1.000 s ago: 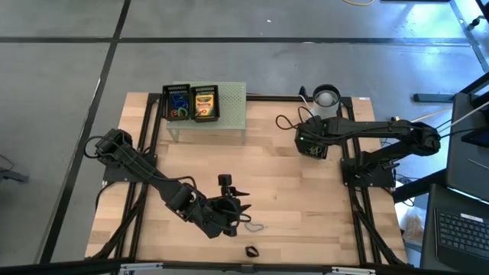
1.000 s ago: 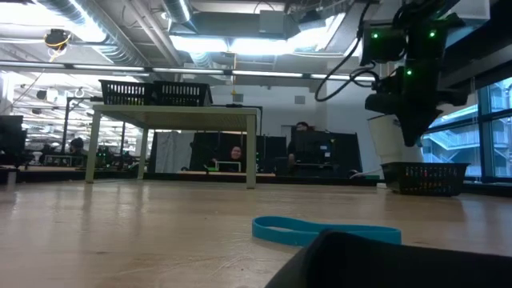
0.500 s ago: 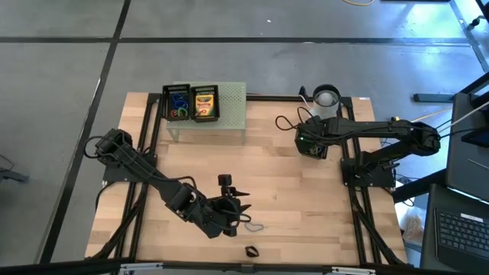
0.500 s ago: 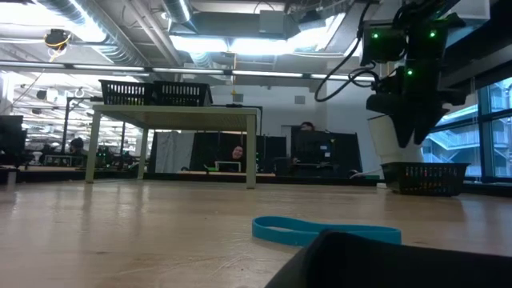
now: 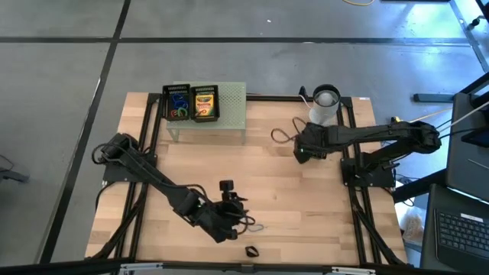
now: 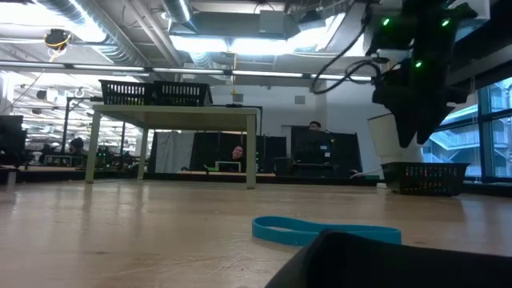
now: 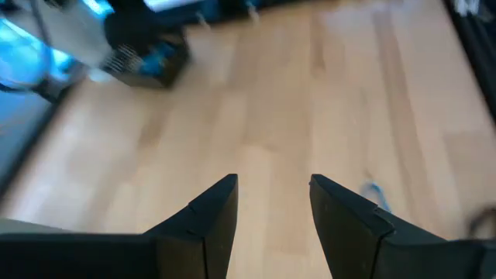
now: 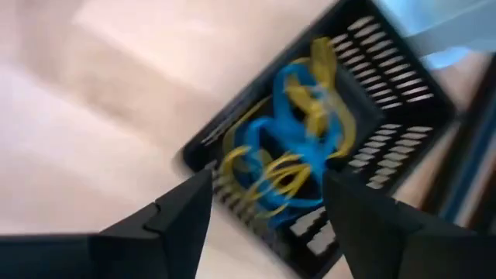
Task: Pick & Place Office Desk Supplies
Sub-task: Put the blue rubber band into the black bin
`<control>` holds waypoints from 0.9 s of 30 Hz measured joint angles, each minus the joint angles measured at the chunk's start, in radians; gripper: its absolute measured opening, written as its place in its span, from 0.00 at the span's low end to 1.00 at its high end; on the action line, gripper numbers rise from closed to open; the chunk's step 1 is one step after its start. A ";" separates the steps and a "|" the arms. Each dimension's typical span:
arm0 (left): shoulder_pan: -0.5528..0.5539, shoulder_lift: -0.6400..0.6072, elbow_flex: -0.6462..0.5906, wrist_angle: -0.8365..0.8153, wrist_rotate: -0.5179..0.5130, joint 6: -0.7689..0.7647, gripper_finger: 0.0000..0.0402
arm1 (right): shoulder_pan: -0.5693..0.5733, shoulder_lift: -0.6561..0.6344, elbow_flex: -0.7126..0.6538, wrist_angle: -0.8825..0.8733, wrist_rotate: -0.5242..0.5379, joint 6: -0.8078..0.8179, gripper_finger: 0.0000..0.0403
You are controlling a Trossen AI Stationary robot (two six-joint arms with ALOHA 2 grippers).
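While right hand (image 8: 263,209) gapes over black mesh basket (image 8: 372,85), left hand (image 7: 271,209) spread above smooth wood.

- A wooden table (image 5: 290,206) with a black frame fills the middle of the room.
- A pale green stand (image 5: 231,107) with little holes sits at the far edge of the table.
- A white cup (image 5: 325,103) with a black rim stands near the far right corner.
- People (image 6: 237,154) sit at desks in the room behind.
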 joint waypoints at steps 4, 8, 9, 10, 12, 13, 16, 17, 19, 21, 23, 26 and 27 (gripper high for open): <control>0.014 0.054 0.000 -0.005 0.163 -0.024 0.42 | 0.135 0.000 0.000 0.019 -0.003 0.061 0.58; 0.028 0.110 0.000 0.008 0.304 -0.024 0.47 | 0.278 0.000 0.000 0.067 0.007 0.142 0.54; 0.032 0.128 0.000 0.003 0.324 -0.017 0.49 | 0.308 0.000 0.000 0.083 0.011 0.159 0.54; 0.036 0.144 0.000 0.002 0.345 -0.006 0.50 | 0.340 0.000 0.000 0.100 0.018 0.174 0.53; 0.043 0.171 0.000 0.007 0.380 0.022 0.53 | 0.394 0.000 0.000 0.138 0.029 0.201 0.52; 0.047 0.183 0.000 0.012 0.400 0.032 0.54 | 0.418 0.000 0.000 0.158 0.033 0.210 0.52; 0.063 0.224 0.000 0.041 0.481 0.048 0.57 | 0.476 0.000 0.000 0.216 0.035 0.232 0.51; 0.068 0.237 0.000 0.062 0.503 0.059 0.58 | 0.492 0.000 0.000 0.235 0.035 0.233 0.51; 0.076 0.263 0.000 0.103 0.517 0.091 0.59 | 0.517 0.000 0.000 0.276 0.051 0.235 0.51; 0.085 0.292 0.000 0.133 0.520 0.132 0.60 | 0.538 0.000 0.000 0.307 0.080 0.235 0.51; 0.095 0.315 0.000 0.145 0.522 0.163 0.60 | 0.554 0.000 0.000 0.329 0.099 0.233 0.51; 0.109 0.341 0.002 0.146 0.528 0.192 0.60 | 0.569 0.000 0.000 0.339 0.113 0.232 0.51; 0.112 0.346 0.003 0.147 0.531 0.194 0.60 | 0.573 0.000 0.000 0.341 0.113 0.232 0.51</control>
